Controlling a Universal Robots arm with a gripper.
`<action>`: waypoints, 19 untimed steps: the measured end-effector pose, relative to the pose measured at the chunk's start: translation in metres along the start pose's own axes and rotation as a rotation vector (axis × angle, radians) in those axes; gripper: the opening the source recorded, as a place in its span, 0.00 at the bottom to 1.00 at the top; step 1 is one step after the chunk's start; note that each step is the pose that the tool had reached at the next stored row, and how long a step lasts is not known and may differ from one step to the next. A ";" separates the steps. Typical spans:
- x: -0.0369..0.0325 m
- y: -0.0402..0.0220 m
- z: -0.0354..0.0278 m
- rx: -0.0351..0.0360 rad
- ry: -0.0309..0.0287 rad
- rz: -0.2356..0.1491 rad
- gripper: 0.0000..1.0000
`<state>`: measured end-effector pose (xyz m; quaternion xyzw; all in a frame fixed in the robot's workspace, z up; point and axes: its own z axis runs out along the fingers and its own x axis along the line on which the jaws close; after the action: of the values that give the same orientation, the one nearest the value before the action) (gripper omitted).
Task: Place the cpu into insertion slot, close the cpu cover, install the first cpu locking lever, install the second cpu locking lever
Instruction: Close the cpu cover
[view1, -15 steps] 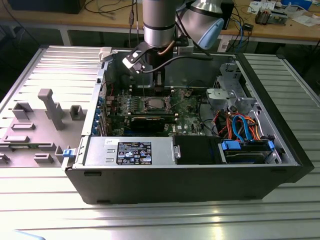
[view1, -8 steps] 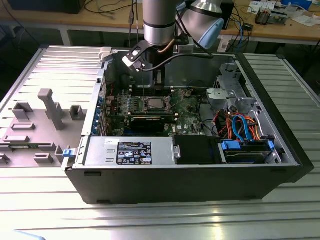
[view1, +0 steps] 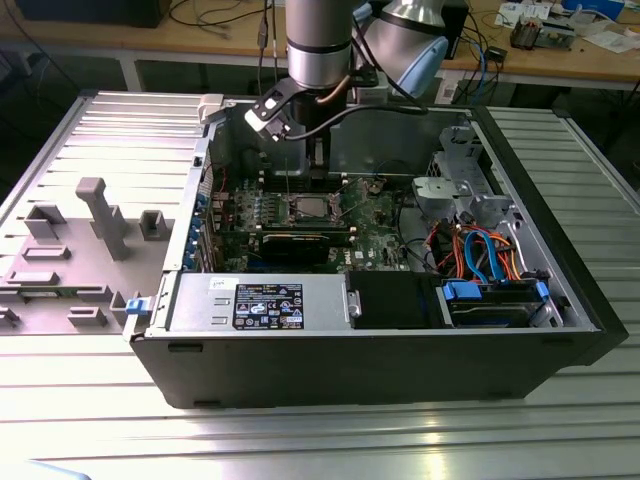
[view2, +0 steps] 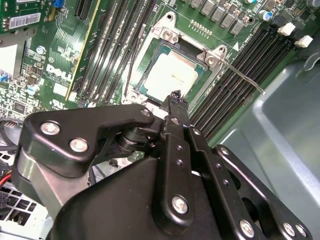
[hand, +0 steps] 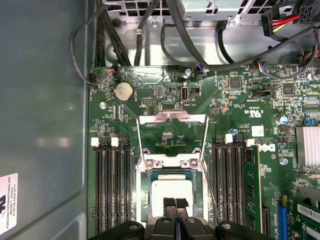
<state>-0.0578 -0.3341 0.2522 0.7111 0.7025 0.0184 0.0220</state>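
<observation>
Inside the open computer case (view1: 400, 350), which is lying on the ribbed metal tabletop (view1: 100, 420), the pincer (hand: 175, 202) is hanging right over the cpu (hand: 172, 186). Its black fingers are pressing together with nothing clamped between them.

The cpu is sitting flat within the insertion slot (hand: 167, 162), so the first step is looking done. The cpu cover (hand: 172, 118) is standing tipped up at its hinged edge, not yet closed. A thin wire lever (view2: 240, 76) is sticking out unlatched beside the slot, so closing and both lever steps appear to be remaining.

The chip is showing a pale, matte metal square. The cover is a thin, bright steel frame. The green motherboard (hand: 240, 100) is carrying long black memory slots (hand: 112, 190) on either side.
</observation>
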 end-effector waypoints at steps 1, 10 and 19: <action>0.0000 0.0000 -0.0006 0.0001 -0.0001 0.000 0.11; 0.0000 0.0004 -0.0071 0.0000 0.0000 0.000 0.11; 0.0000 0.0009 -0.0151 0.0000 0.0000 0.000 0.11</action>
<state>-0.0578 -0.3341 0.2674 0.7111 0.7025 0.0184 0.0220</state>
